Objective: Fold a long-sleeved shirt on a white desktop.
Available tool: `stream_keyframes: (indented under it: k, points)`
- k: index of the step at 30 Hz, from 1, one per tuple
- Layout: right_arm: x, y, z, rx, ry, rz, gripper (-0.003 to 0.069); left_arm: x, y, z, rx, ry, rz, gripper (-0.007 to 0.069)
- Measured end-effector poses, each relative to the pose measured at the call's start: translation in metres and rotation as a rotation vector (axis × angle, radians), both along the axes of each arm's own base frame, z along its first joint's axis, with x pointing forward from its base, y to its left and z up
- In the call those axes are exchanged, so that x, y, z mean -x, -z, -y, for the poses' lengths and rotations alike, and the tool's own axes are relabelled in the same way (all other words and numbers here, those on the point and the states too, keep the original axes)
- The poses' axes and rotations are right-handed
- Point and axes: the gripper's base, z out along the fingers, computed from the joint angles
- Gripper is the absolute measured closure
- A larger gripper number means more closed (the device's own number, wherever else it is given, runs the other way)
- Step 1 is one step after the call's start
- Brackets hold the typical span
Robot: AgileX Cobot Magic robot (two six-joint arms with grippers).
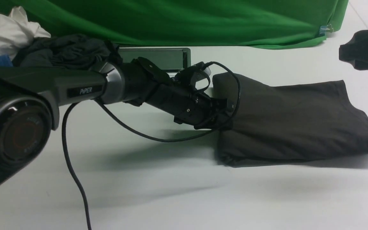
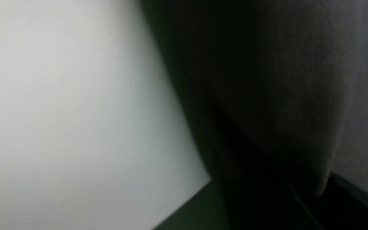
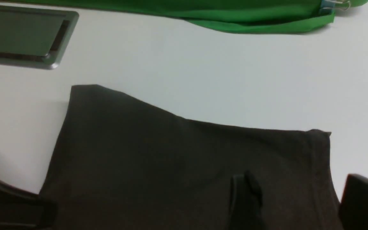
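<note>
The long-sleeved shirt (image 1: 299, 121), dark olive-brown, lies folded into a wide band on the white desktop (image 1: 171, 191), right of centre. My left arm reaches across from the left, and my left gripper (image 1: 227, 107) is pushed into the shirt's left edge. Close up, a fold of the shirt (image 2: 283, 95) runs down into the left gripper (image 2: 299, 204), which looks shut on it. My right gripper (image 1: 356, 51) hangs raised at the far right. Its fingers (image 3: 244, 198) stand apart over the shirt's (image 3: 187, 166) stitched right edge, with nothing held.
A silver-framed cable hatch (image 1: 161, 57) sits behind the left arm. A pile of other clothes (image 1: 65, 51) with white cloth (image 1: 2, 32) lies at the back left. A green backdrop (image 1: 187, 19) hangs across the back. The left arm's cable (image 1: 72, 166) trails over the desktop's front.
</note>
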Motion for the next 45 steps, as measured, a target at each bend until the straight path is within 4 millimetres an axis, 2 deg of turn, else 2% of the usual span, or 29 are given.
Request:
stream_keyframes:
  k: [2, 5, 6, 7, 8, 9, 11, 15, 17, 19, 23, 25, 28, 30, 32, 35, 36, 37, 38, 41, 42, 43, 45]
  points:
    - [0.001, -0.002, 0.0, -0.001, 0.0, 0.007, 0.0279, -0.003, -0.003, -0.01, -0.004, -0.004, -0.007, 0.0546]
    - [0.008, -0.011, 0.001, -0.003, 0.0, 0.03, 0.0279, -0.009, -0.015, -0.036, -0.063, -0.014, 0.01, 0.0546]
    - [0.008, -0.011, 0.001, -0.003, 0.0, 0.03, 0.0279, -0.008, -0.016, -0.036, -0.069, -0.011, 0.013, 0.0546]
    - [0.014, -0.018, 0.002, -0.005, -0.001, 0.044, 0.0279, -0.011, -0.028, -0.056, -0.141, -0.024, 0.033, 0.0546]
    - [0.015, -0.018, 0.002, -0.005, -0.001, 0.047, 0.0279, -0.011, -0.028, -0.058, -0.141, -0.027, 0.032, 0.0546]
    - [0.021, -0.026, 0.002, -0.008, -0.001, 0.068, 0.0292, -0.011, -0.039, -0.078, -0.22, -0.05, 0.049, 0.0546]
    - [0.028, -0.034, 0.003, -0.011, -0.001, 0.097, 0.0321, -0.01, -0.052, -0.1, -0.284, -0.083, 0.066, 0.0546]
    - [0.044, -0.052, 0.005, -0.018, -0.001, 0.158, 0.0414, 0.0, -0.065, -0.134, -0.333, -0.156, 0.058, 0.0546]
    - [0.053, -0.061, 0.006, -0.022, -0.001, 0.194, 0.0465, 0.003, -0.066, -0.142, -0.358, -0.168, 0.054, 0.0546]
    - [0.057, -0.065, 0.006, -0.024, -0.001, 0.209, 0.0481, 0.004, -0.065, -0.144, -0.37, -0.176, 0.045, 0.0543]
    - [0.067, -0.07, 0.008, -0.027, -0.001, 0.235, 0.0557, 0.007, -0.062, -0.147, -0.416, -0.188, 0.009, 0.0483]
    - [0.077, -0.065, 0.009, -0.027, -0.001, 0.235, 0.0615, 0.009, -0.061, -0.15, -0.453, -0.194, -0.015, 0.0376]
    - [0.094, -0.051, 0.011, -0.025, -0.001, 0.222, 0.0639, 0.012, -0.065, -0.154, -0.486, -0.212, -0.034, 0.0216]
    - [0.116, -0.034, 0.013, -0.027, 0.001, 0.232, 0.0643, 0.017, -0.078, -0.155, -0.492, -0.213, -0.023, 0.0086]
    - [0.13, -0.018, 0.015, -0.027, 0.002, 0.235, 0.0645, 0.023, -0.091, -0.156, -0.488, -0.212, -0.006, 0.0002]
    - [0.154, -0.002, 0.018, -0.032, 0.003, 0.283, 0.0646, 0.033, -0.114, -0.156, -0.478, -0.211, 0.029, -0.0044]
    - [0.179, 0.009, 0.02, -0.041, 0.004, 0.371, 0.0646, 0.045, -0.137, -0.158, -0.47, -0.214, 0.073, -0.0059]
    - [0.191, 0.019, 0.022, -0.043, 0.003, 0.406, 0.0646, 0.054, -0.154, -0.159, -0.467, -0.216, 0.105, -0.0064]
    - [0.195, 0.022, 0.022, -0.044, 0.003, 0.424, 0.0646, 0.057, -0.16, -0.16, -0.465, -0.218, 0.118, -0.0065]
    - [0.224, 0.04, 0.026, -0.049, 0.0, 0.593, 0.064, 0.093, -0.204, -0.163, -0.453, -0.204, 0.195, -0.0065]
    - [0.225, 0.041, 0.026, -0.05, 0.0, 0.603, 0.064, 0.095, -0.207, -0.163, -0.452, -0.204, 0.199, -0.0064]
    - [0.229, 0.044, 0.027, -0.052, 0.001, 0.644, 0.0638, 0.108, -0.22, -0.165, -0.446, -0.203, 0.229, -0.0057]
    - [0.241, 0.05, 0.028, -0.064, 0.003, 0.771, 0.0631, 0.146, -0.245, -0.168, -0.425, -0.19, 0.286, -0.0001]
